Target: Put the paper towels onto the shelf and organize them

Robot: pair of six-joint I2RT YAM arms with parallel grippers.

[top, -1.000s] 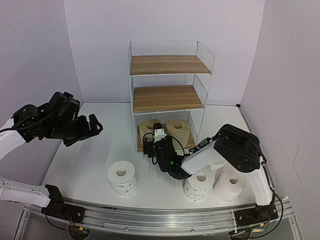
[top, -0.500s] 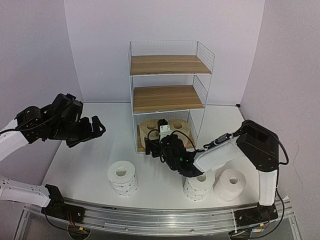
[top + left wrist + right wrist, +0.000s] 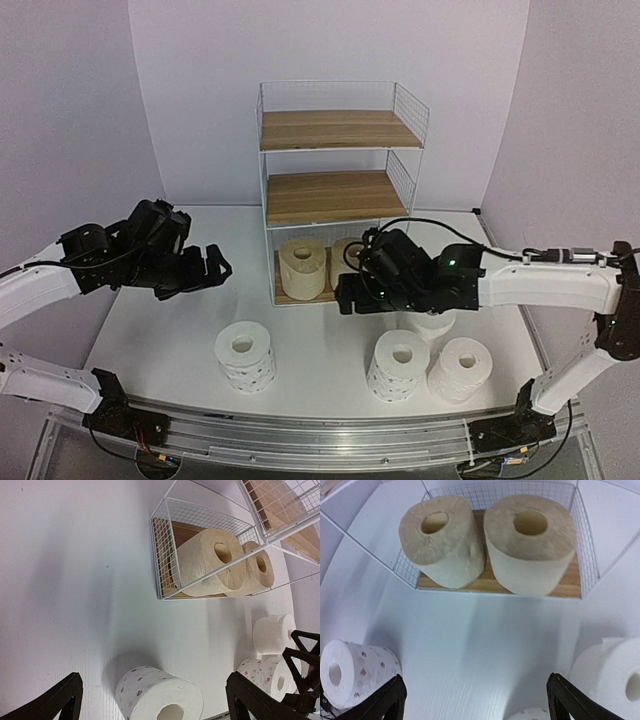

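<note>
Two rolls shelved, four to go
The beige rolls (image 3: 442, 540) stand on the lowest tier of the shelf (image 3: 335, 130), just ahead of the empty, wide-open right gripper (image 3: 475, 697); the left gripper (image 3: 208, 268), likewise open and empty, overlooks a dotted roll (image 3: 160, 700).

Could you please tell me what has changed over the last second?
The right gripper backed away from the bottom tier of the shelf and shifted right, open and empty, as its arm stretched out. The left gripper, open, drifted right toward the shelf. Both beige rolls remain on the bottom tier; the four rolls on the table did not move.
</note>
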